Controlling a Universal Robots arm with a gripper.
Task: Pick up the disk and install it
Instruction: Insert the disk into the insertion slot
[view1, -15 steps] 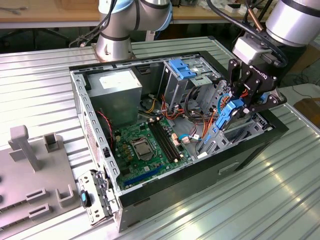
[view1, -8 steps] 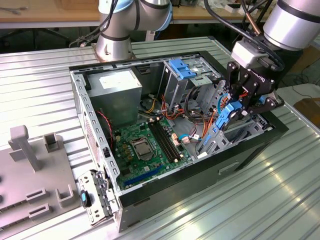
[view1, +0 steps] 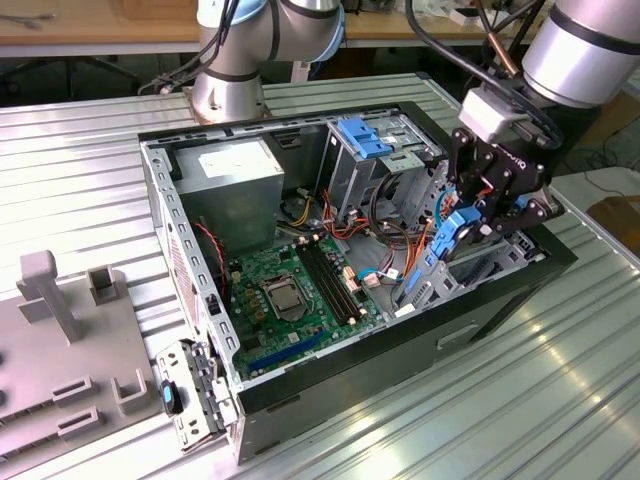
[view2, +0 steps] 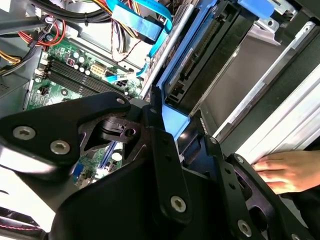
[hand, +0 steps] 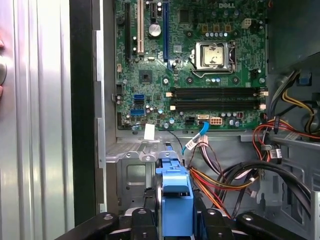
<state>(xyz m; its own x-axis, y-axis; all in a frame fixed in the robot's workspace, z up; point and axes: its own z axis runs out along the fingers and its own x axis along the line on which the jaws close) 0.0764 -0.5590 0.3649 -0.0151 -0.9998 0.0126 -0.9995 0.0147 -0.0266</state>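
The gripper (view1: 478, 222) hangs over the corner of the open case (view1: 400, 345) on the exterior view's right. Its black fingers (hand: 206, 225) are closed tight on the disk (view1: 455, 238), one on each side, with the blue rail squeezed between them.

The disk stands up on its edge. Its low end is down in the metal bay at that corner of the case, just beside the green board (view1: 285, 290). I cannot tell how far in it has gone. In the second wrist view the disk (view2: 197, 62) looks dark with blue rails along its sides. Its label cannot be seen.

The case lies on its side on a shiny ribbed table (view1: 500, 410). A grey box (view1: 240, 195) sits in the far corner of the case. It has a white sticker (view1: 232, 162) on top, but the print is too small to read. A blue latch (view1: 362, 135) sits on the cage near it.

The board (hand: 200, 65) has small white letters on it in the first wrist view. Red, yellow and black wires (hand: 220, 180) bunch up near the gripper (hand: 175, 220).

A person's hand (view2: 286, 171) rests on the table well away from the case and the gripper (view2: 185, 135).
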